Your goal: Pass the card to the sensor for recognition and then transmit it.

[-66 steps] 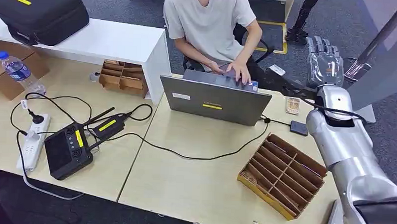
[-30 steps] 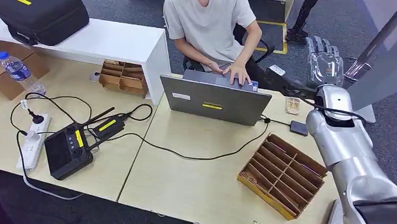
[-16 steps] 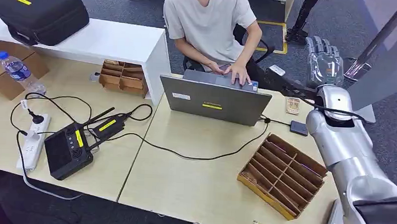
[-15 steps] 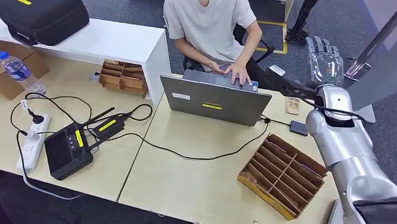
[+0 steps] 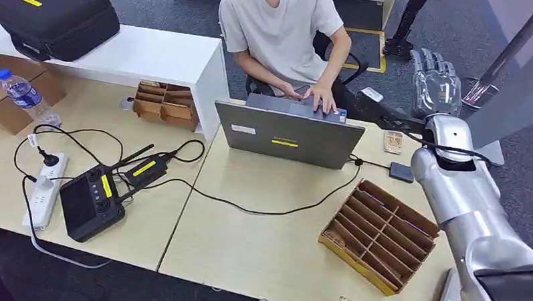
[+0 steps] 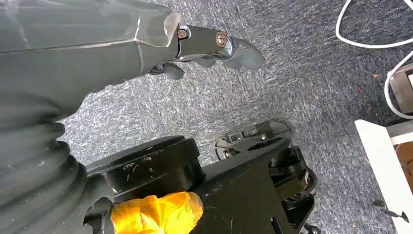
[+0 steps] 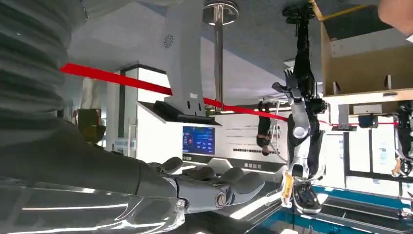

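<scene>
No step of the task appears done, as far as we can judge. Reading from left to right:

- **Left hand** (image 6: 209,48): it hangs beside the robot's body over grey carpet. Its fingers are loosely extended with nothing between them.
- **Desk** (image 5: 260,244): the laptop (image 5: 288,133) stands open, and a person (image 5: 281,30) types at it from the far side.
- **Card** (image 5: 392,141): right of the laptop lies a small patterned piece that we take for the card. It is flat on the desk and untouched.
- **Sensor** (image 5: 401,172): just nearer the robot sits a small dark square pad with a cable running to it. We take this for the sensor, and it lies close beside the card but apart from it.
- **Cardboard divider tray** (image 5: 380,236): it lies in front of the pad. We cannot tell whether its slots hold further cards.
- **Right hand** (image 5: 437,79): it is raised beyond the far edge of the desk, well above the card. The right wrist view shows its fingers (image 7: 234,183) straight, close side by side and holding nothing.

What remains is everything: picking up a card, presenting it to the pad and handing it on.

Compared with the earlier frames, the right arm and hand keep the same raised pose. The card, pad and tray lie where they lay. We note only a slight shift of the person's hands on the keyboard.
</scene>
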{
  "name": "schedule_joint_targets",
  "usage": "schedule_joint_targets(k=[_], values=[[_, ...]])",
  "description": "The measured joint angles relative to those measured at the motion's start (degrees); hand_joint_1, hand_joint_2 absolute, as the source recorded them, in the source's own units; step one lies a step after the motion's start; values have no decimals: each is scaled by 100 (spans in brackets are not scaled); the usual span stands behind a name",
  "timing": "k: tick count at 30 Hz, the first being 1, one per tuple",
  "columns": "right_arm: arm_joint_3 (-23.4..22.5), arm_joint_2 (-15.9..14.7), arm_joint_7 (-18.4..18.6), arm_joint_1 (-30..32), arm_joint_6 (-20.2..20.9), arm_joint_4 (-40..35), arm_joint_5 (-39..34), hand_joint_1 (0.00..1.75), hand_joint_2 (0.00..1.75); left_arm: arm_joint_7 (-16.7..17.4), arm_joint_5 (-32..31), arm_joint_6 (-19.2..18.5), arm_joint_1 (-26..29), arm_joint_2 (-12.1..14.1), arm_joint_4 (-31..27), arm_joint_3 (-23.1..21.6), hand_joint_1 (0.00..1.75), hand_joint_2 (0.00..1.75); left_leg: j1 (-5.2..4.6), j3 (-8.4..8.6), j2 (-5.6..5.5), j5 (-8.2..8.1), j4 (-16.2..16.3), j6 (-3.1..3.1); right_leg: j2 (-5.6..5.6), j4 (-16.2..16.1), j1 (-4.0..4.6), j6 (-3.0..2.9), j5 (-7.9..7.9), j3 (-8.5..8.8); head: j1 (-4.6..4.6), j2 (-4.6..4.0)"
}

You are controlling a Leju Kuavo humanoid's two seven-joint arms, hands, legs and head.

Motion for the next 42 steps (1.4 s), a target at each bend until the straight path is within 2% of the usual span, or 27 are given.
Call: schedule_joint_targets(k=[42], values=[[0,0,0,1,0,0,0,0,175,0,0,0,1,0,0,0,0,175,0,0,0,0,0,0,0,0,0,0,0,0,0,0]])
